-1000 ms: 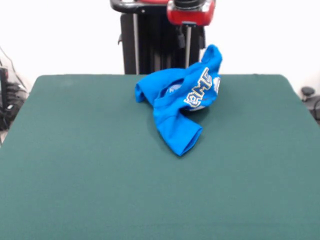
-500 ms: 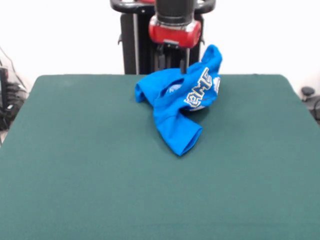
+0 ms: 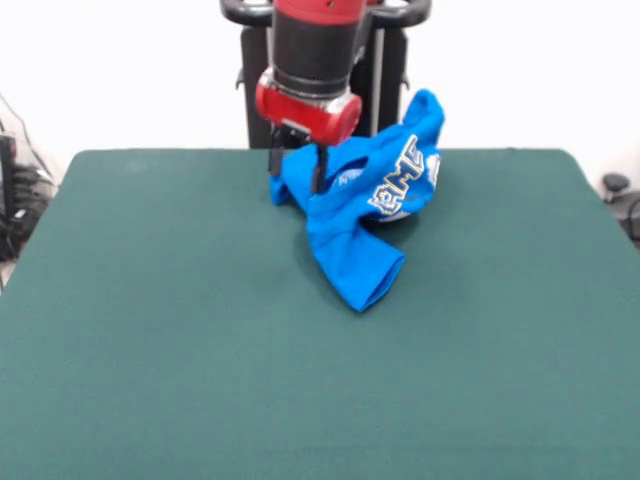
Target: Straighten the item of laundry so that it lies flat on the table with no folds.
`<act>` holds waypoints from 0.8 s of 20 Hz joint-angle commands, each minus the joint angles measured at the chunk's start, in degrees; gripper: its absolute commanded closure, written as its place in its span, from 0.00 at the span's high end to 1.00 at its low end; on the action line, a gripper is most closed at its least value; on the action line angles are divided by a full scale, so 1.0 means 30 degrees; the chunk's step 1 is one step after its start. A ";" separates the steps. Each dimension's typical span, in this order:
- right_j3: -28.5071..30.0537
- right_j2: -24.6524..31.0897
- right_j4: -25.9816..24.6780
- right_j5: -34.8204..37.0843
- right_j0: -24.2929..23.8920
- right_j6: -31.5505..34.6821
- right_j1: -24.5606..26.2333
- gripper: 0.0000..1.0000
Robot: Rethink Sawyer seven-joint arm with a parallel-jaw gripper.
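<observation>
T-shirt was soft matt cloth, bright blue, crumpled, printed lettering flat on the fabric. Table had a dark green felt-like cover, matt, even nap. Arm shell looked like glossy red plastic over black.

plain white wall behind, evenly lit. tangle of dark cables at left edge. small black knob-like object at right edge, can't tell what it is.
</observation>
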 commanded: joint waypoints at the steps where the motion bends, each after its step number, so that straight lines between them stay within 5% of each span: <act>1: -0.2419 -0.2985 0.1725 0.2576 0.2494 0.7000 0.2347 1.00; 5: -0.0823 -0.1746 0.2422 0.1613 0.1866 0.6459 0.2299 1.00; 12: 0.0106 -0.0677 0.3256 0.4468 0.0735 0.5894 0.1720 1.00; 16: 0.1267 0.0958 0.4204 0.4061 -0.0240 0.5403 0.1832 1.00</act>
